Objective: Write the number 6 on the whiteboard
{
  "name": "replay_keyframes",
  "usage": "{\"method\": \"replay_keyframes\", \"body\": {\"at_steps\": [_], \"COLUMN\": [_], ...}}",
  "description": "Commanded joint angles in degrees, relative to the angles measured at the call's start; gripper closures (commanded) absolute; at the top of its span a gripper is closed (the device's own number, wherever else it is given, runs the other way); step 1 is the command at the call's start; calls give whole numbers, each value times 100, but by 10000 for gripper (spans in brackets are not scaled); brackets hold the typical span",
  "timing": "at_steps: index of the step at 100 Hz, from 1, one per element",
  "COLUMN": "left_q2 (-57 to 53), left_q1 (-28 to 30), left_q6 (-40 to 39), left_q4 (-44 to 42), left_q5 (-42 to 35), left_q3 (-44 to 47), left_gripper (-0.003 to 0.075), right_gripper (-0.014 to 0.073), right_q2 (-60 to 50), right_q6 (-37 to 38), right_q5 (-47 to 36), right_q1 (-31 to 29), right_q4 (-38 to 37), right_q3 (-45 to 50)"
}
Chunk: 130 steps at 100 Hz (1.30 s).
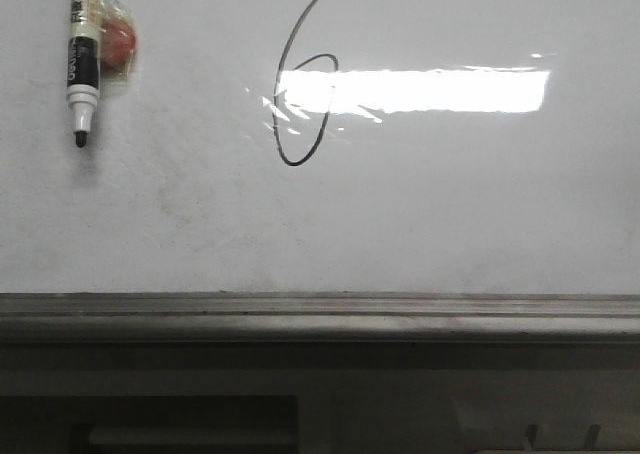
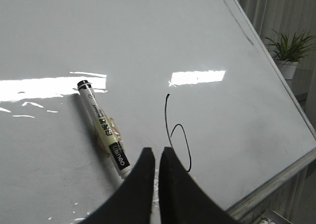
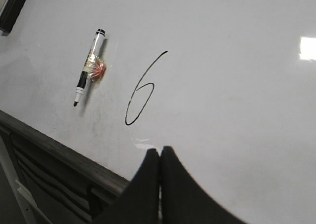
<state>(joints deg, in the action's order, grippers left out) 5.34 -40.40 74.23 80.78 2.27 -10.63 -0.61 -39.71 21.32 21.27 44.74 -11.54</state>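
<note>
The whiteboard point(image 1: 450, 204) is glossy white with a bright glare bar. The number 6 point(image 1: 278, 94) is a thin black slanted line with a narrow loop and a long upper tail. It also shows in the left wrist view point(image 2: 167, 115) and the right wrist view point(image 3: 138, 88). A black-tipped marker point(image 1: 82, 54) hangs uncapped on the board to the left of the 6, tip down, taped to a red lump point(image 1: 118, 42). My left gripper point(image 2: 157, 150) is slightly open and empty, off the board near the marker point(image 2: 102, 128). My right gripper point(image 3: 160, 149) is shut and empty below the 6. Neither gripper shows in the front view.
A grey metal ledge point(image 1: 320, 314) runs along the board's lower edge, with dark racks under it point(image 3: 44, 184). A black block point(image 3: 12, 9) sits at the board's far upper left. A potted plant point(image 2: 289, 49) stands beyond the board's right edge.
</note>
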Motion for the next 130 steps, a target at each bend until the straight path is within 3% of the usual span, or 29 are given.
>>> {"method": "replay_keyframes", "body": {"at_steps": [1, 67, 78, 85, 95, 100, 118, 130], "left_q2": [48, 48, 48, 48, 83, 83, 69, -213], "left_q1": [23, 23, 23, 43, 341, 607, 1892, 2556], "left_q6": [22, 22, -75, -1024, -3626, -4444, -5138, -6441], "left_q4": [86, 86, -668, -2010, -4356, -5190, -6493, -7611], "left_q5": [-86, -76, 10, 21, -75, -30, -131, -227], "left_q3": [-146, -135, -127, -113, -43, 1, 132, 388], "left_gripper": [740, 740, 740, 740, 740, 740, 740, 740], "right_gripper": [659, 659, 659, 659, 659, 659, 659, 659], "right_q2": [-20, -20, -20, -20, -20, -20, -20, -20], "right_q6": [-62, -62, -62, -62, -62, -62, -62, -62], "right_q5": [-378, -378, -378, -378, -378, -378, -378, -378], "right_q1": [3, 3, 3, 3, 3, 3, 3, 3], "right_q4": [104, 104, 104, 104, 104, 104, 104, 104], "right_q3": [-140, -140, -140, -140, -140, -140, -140, -140]}}
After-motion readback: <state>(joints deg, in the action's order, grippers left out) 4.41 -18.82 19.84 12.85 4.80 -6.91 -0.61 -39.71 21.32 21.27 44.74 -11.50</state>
